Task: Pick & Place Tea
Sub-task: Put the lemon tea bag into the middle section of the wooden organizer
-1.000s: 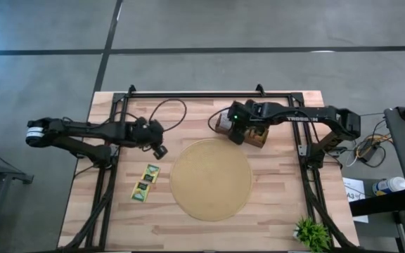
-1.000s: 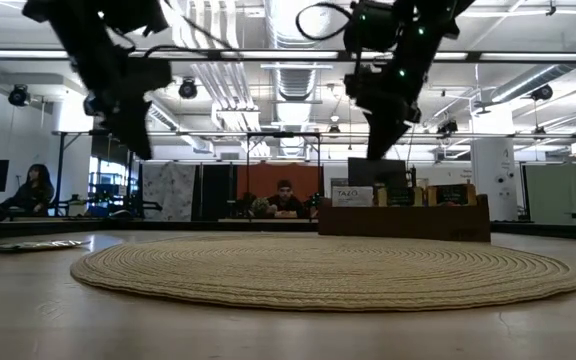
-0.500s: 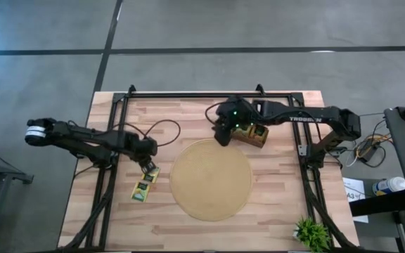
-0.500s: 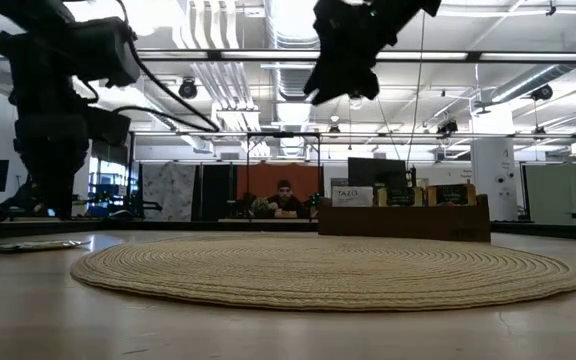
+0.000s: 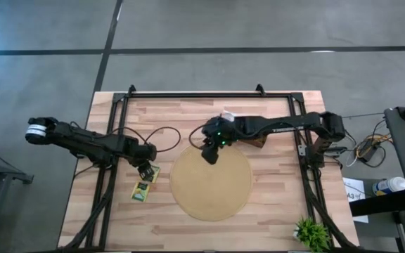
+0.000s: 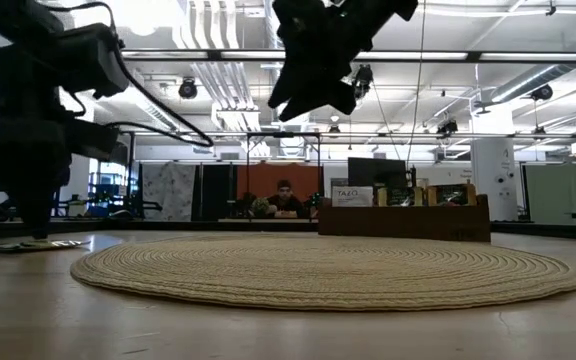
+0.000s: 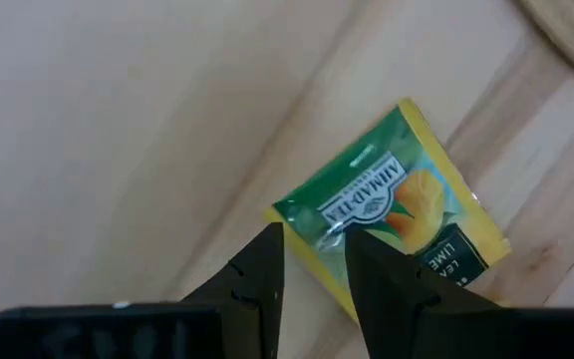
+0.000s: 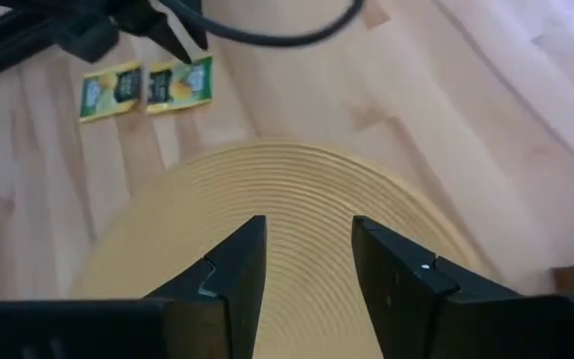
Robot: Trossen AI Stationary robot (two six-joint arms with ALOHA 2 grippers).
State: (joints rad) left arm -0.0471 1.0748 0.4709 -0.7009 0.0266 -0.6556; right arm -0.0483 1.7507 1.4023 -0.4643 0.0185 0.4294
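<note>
Two glossy yellow-and-green tea sachets (image 5: 145, 182) lie flat on the bench (image 5: 273, 211), just off the round woven mat (image 5: 211, 184) at about its nine o'clock; the mat is bare, but the wooden box already holds sachets. The left end effector (image 7: 312, 261), fingers spread, straddles the nearer sachet's edge without pinching it. The right end effector (image 8: 307, 249), spread and holding nothing, hovers over the coiled mat's eleven o'clock rim, with the wooden tea box (image 5: 257, 138) behind it.

Grey concrete floor (image 5: 202, 28) crossed by dark seams surrounds the wooden table (image 5: 280, 211); beyond it, an open hall with ceiling pipes (image 6: 208, 70), bright strip lights (image 6: 528, 8), an orange wall panel (image 6: 268, 182); 1 person (image 6: 285, 200) sits far back.
</note>
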